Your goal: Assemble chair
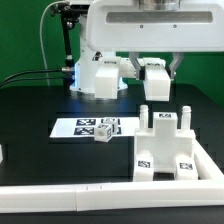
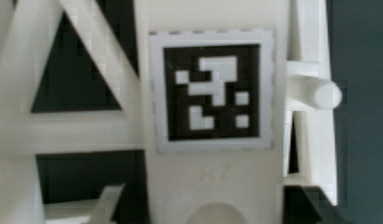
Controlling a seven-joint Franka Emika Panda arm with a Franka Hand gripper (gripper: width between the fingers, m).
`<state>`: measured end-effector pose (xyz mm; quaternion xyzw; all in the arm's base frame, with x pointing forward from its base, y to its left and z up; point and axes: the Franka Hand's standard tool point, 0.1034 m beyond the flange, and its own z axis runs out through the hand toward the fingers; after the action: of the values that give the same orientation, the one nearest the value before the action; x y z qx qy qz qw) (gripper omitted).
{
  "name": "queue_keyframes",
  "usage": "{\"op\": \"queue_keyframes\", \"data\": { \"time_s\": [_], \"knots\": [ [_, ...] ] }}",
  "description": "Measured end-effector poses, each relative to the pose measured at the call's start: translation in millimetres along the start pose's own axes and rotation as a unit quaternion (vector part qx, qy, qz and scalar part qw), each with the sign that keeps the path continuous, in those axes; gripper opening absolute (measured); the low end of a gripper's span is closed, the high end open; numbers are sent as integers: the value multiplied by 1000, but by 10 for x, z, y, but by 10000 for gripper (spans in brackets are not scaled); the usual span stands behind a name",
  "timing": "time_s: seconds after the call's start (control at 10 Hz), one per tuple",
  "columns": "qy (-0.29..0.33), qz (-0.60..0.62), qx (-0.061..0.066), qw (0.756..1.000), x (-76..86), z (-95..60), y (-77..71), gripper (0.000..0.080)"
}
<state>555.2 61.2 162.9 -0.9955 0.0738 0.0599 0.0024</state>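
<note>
My gripper (image 1: 155,88) hangs above the table, shut on a white chair piece (image 1: 154,78). In the wrist view that piece (image 2: 214,95) fills the middle, its black-and-white tag facing the camera, and the gripper (image 2: 209,212) clamps it from both sides. Below, toward the exterior view's right, stands the partly built chair (image 1: 166,148), a white blocky assembly with upright posts and two tags on its front. White bars of the chair (image 2: 72,75) and a round peg end (image 2: 319,95) show behind the held piece. A small tagged white block (image 1: 103,132) lies loose on the table.
The marker board (image 1: 75,128) lies flat at mid-table under the loose block. A long white border rail (image 1: 100,192) runs along the front edge. The arm's white base (image 1: 98,75) stands at the back, with cables on the exterior view's left.
</note>
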Motion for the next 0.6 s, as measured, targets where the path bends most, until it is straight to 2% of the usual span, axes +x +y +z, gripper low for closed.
{"op": "queue_keyframes", "data": {
  "time_s": [0.2,0.3,0.4,0.6],
  "knots": [
    [0,12,-1,1000,-9,31,-44,284],
    [-1,32,-1,999,-47,94,-194,284],
    [-3,39,9,999,-91,133,-377,284],
    [-4,35,11,999,-135,136,-525,284]
  ]
}}
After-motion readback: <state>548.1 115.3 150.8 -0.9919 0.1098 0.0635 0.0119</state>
